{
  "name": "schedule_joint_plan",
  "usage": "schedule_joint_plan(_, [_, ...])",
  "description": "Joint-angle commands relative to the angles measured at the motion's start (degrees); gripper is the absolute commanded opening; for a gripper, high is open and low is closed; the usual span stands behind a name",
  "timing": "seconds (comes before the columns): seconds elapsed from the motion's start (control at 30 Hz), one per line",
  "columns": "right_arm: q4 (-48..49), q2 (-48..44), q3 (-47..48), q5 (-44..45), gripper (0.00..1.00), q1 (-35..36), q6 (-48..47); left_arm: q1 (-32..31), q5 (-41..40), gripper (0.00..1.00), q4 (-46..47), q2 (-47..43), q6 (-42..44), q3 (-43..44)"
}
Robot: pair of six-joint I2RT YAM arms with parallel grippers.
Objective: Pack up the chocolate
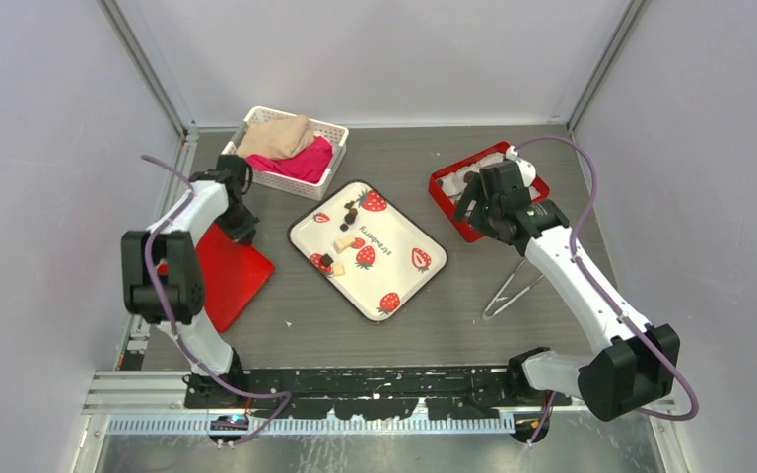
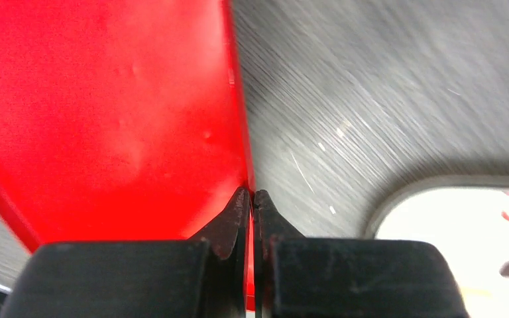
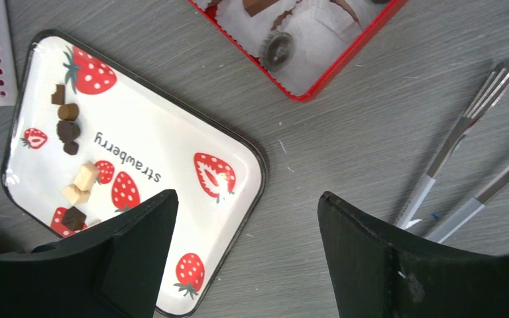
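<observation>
Holds the right fingers (image 3: 139, 258) spread wide with nothing between them, above the bench (image 3: 344, 152). Pinches the edge of the red lid (image 2: 106, 119) in the left fingers (image 2: 228, 228), pressed together on it, so counts that arm as occupied.

Finds the chocolate (image 3: 68, 129) ahead and well to the left of the right fingers: small dark lumps, two pale pieces among them, strung in a loose line along the left side of the strawberry tray (image 3: 166, 132). Puts the red box (image 3: 354, 50) ahead of those same fingers, with white paper cups (image 3: 311, 40) inside and what look like a couple of brown pieces already seated in them.

Places the tongs (image 3: 456, 140) just to the right, flat on the bench, apart from box and tray. Reads their long axis as slanting from beside the right-hand finger up and away to the right, joined end near, tips far.

Judges the free right arm the one to act. Probably calls for a short swing right and a wrist turn to close across that slant before any reach left for the lumps
</observation>
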Motion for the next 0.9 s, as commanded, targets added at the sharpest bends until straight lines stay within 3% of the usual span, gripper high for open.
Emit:
schedule_joint_plan(0.0, [3.45, 1.65, 5.02, -3.23, 0.83, 0.20, 0.22, 0.07, 3.33, 0.00, -0.27, -13.92, 6.93, 0.38])
schedule_joint_plan(0.37, [7.95, 11.87, 15.44, -22.31, 0.83, 0.33, 1.39, 0.07, 20.89, 0.00, -2.56, -31.70, 15.76, 0.36])
schedule_joint_plan(0.6, [10.79, 19.32, 21.97, -35.14, 0.83, 2.87, 3.79, -0.02, 31.67, 0.00, -4.08, -35.13, 18.75, 4.92])
schedule_joint_plan(0.73, [14.85, 22.71, 23.74, -39.74, 0.83, 3.92, 8.32, 0.00, 39.65, 0.00, -0.09, -35.46, 17.21, 6.90])
schedule_joint_plan(0.87, [11.51, 26.94, 31.22, -40.34, 0.83, 5.82, 7.73, -0.01, 46.23, 0.00, 7.96, -37.14, 12.53, 4.96])
